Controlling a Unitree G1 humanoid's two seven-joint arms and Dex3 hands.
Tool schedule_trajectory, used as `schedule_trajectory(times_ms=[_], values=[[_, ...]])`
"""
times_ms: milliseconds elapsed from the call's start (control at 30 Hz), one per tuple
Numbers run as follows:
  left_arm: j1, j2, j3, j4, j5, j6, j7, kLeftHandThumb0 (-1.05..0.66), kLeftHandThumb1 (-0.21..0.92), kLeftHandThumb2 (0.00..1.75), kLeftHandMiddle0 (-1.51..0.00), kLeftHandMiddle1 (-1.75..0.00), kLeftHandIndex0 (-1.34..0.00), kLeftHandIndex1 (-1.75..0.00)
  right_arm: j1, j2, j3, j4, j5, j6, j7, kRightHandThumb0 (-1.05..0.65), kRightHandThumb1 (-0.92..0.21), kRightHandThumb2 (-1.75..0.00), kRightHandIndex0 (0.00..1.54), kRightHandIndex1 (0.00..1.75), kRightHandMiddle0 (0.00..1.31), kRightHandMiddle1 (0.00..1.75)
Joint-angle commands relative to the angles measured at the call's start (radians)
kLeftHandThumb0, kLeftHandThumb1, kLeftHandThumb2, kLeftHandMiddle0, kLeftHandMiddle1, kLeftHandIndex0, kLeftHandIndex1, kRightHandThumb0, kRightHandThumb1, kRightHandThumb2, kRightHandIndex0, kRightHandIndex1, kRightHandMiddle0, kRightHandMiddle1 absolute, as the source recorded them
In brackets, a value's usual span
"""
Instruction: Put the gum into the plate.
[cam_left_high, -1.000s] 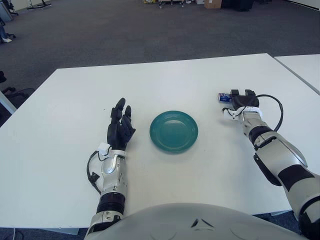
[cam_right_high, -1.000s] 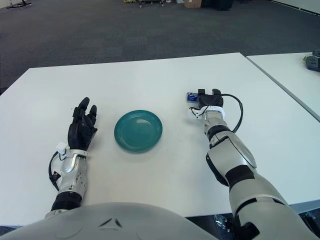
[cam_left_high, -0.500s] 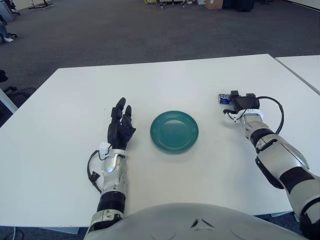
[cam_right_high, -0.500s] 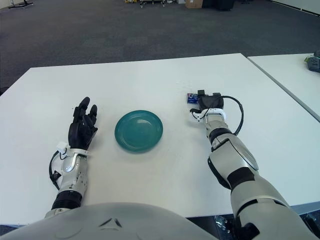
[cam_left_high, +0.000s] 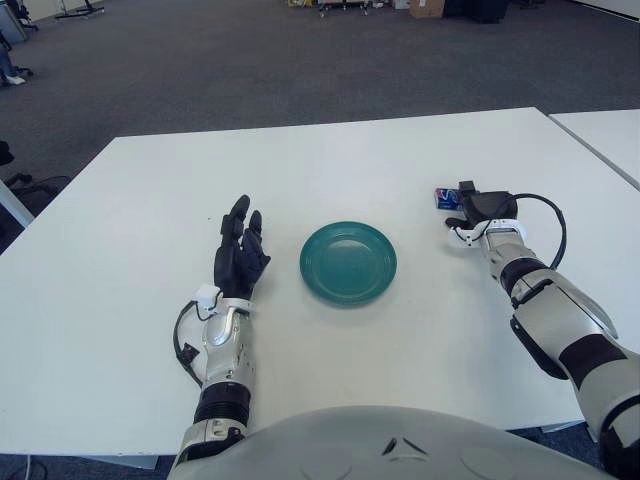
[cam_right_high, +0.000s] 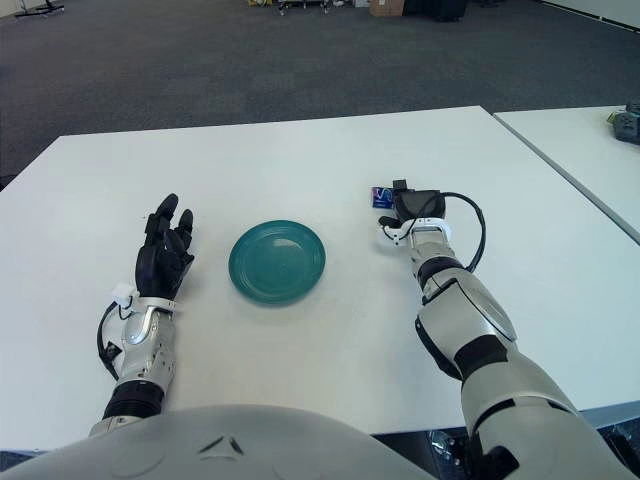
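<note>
While nothing on the white table (cam_left_high: 130, 330) is yet being carried, the items are lying as follows. Left hand (cam_left_high: 240, 255): black, jointed, fingers spread and pointing away, holding nothing, showing just left of the plate. Plate (cam_left_high: 348, 263): round, shallow, glossy teal, sitting mid-table with nothing in it. Gum (cam_left_high: 446, 198): small blue-and-white packet, apparently smooth card or foil, lying flat at the right, its long axis too small to judge. Right hand (cam_left_high: 478, 206): black, sitting immediately right of the packet and seemingly touching it; whether its fingers are closing I cannot tell. It is plainly the hand nearer the packet.
</note>
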Motion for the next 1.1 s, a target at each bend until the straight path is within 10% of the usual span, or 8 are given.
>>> schedule_trajectory(times_ms=[0,1067], values=[[0.032,-0.015,0.005,0.044,-0.026,0.004,-0.010,-0.81,0.92,0.84,-0.27,-0.01,0.00,-0.55,0.072,0.034,-0.010,0.027,0.014,-0.032,0.035,-0.49,-0.92,-0.86,0.79,1.75,0.65,1.75],[0.038,-0.015,0.009,0.037,-0.041,0.013,-0.013,-0.79,0.92,0.82,-0.32,-0.02,0.00,-0.65,0.096,0.037,-0.051,0.023,0.045,-0.056,0.042,-0.45,-0.92,-0.69,1.06,1.75,0.76,1.75]])
